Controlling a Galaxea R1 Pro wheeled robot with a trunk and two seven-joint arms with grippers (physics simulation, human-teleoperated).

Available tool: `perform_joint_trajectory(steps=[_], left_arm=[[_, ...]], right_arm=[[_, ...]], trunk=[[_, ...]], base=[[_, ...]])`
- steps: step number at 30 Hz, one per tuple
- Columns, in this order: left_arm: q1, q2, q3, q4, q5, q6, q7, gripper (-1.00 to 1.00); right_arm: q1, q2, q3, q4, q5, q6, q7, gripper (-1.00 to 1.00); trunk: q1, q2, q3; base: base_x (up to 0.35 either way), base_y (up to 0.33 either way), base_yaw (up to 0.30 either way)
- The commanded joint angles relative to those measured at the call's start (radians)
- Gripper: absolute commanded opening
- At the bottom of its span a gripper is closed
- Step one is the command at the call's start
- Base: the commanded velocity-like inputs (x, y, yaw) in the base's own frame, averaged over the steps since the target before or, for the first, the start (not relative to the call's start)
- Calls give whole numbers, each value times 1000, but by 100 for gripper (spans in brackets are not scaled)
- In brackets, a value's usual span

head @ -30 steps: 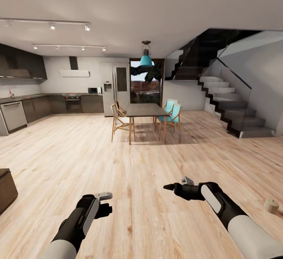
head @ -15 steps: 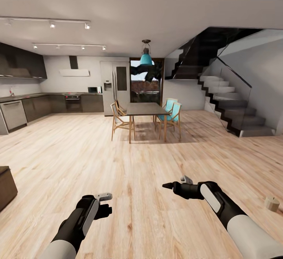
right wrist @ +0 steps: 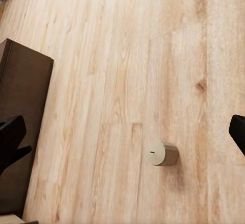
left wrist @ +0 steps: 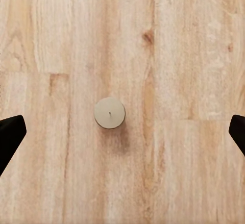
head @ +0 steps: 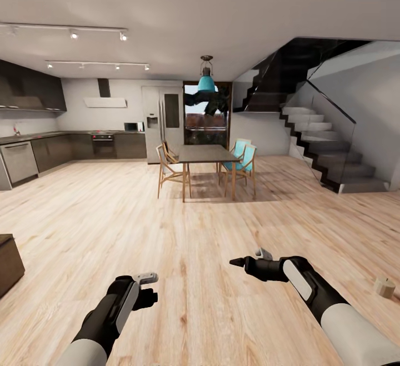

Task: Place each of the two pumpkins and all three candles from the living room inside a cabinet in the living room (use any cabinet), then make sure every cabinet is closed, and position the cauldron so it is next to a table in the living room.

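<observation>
With both hands empty and jaws apart, the left gripper (left wrist: 122,132) is hanging over a candle (left wrist: 109,113) on the floor (left wrist: 194,55), sitting slightly toward ten o'clock of centre, so it should be centring first, then descending straight.

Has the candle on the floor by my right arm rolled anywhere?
No. The candle keeps its place against the cabinet; both shifted slightly up the head view together, so the camera moved.

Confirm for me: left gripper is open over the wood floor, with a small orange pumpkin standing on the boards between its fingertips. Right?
Not quite. The left gripper is open over the wood floor, but what stands between its fingertips is a small beige candle with a wick at its centre, not an orange pumpkin. The left wrist view shows it from straight above, upright on the boards.
</observation>
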Motion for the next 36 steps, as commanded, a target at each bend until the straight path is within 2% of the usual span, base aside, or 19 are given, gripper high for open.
perform_joint_trajectory(steps=[1,25,30,36], left_arm=[[-1,-1,3,-1,11,4,8,100],[-1,5,4,-1,11,4,8,100],[-1,26,12,0,11,2,8,100],[-1,32,16,0,10,-17,8,100]], right_arm=[[-1,-1,3,0,1,1,3,100],[-1,-1,0,1,0,-10,5,100],[-1,0,0,1,0,-11,5,100],[0,0,-1,1,0,-29,4,100]], trunk=[[4,-8,-4],[96,-176,-80],[115,-211,-95],[138,-253,-114]], base=[[0,0,0],[0,0,0],[0,0,0],[0,0,0]])
